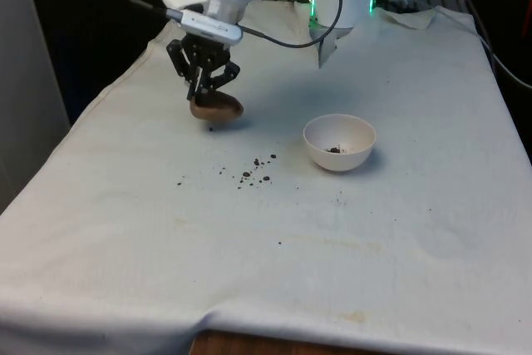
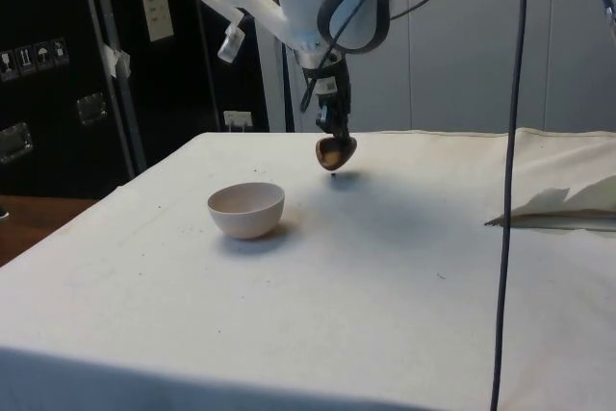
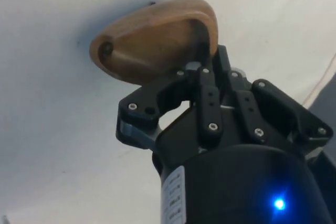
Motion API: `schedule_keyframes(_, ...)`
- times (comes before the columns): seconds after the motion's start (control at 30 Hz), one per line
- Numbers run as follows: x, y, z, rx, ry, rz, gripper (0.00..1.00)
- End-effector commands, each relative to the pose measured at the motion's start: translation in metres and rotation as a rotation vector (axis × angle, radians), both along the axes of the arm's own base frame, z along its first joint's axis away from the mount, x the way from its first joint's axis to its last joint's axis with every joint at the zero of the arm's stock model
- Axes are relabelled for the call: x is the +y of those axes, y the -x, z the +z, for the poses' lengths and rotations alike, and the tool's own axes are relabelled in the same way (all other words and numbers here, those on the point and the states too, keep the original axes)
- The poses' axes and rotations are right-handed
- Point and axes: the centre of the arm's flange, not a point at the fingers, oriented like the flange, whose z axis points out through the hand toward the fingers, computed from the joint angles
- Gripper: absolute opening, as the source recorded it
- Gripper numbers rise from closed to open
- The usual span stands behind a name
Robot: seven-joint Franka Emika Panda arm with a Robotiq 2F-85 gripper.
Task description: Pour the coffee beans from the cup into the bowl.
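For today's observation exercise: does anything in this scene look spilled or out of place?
Yes. Coffee beans lie scattered on the white cloth between the wooden cup and the white bowl, which holds only a few. The gripper holds the cup tilted, away from the bowl.

The cup (image 1: 215, 108) hangs above the cloth (image 1: 274, 288), well to the front view's left of the bowl (image 1: 339, 142). Some beans (image 1: 256, 172) lie on the cloth between them; a few lie in the bowl.
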Motion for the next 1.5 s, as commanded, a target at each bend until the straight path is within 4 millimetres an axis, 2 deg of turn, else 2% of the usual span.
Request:
schedule_keyframes(0.0,0.000,0.000,-0.002,0.000,-0.021,0.002,0.00)
schedule_keyframes(1.03,-0.030,0.007,-0.008,-0.008,-0.208,-0.008,0.00)
schedule_keyframes(1.47,-0.032,0.009,-0.019,-0.009,-0.275,-0.004,0.01)
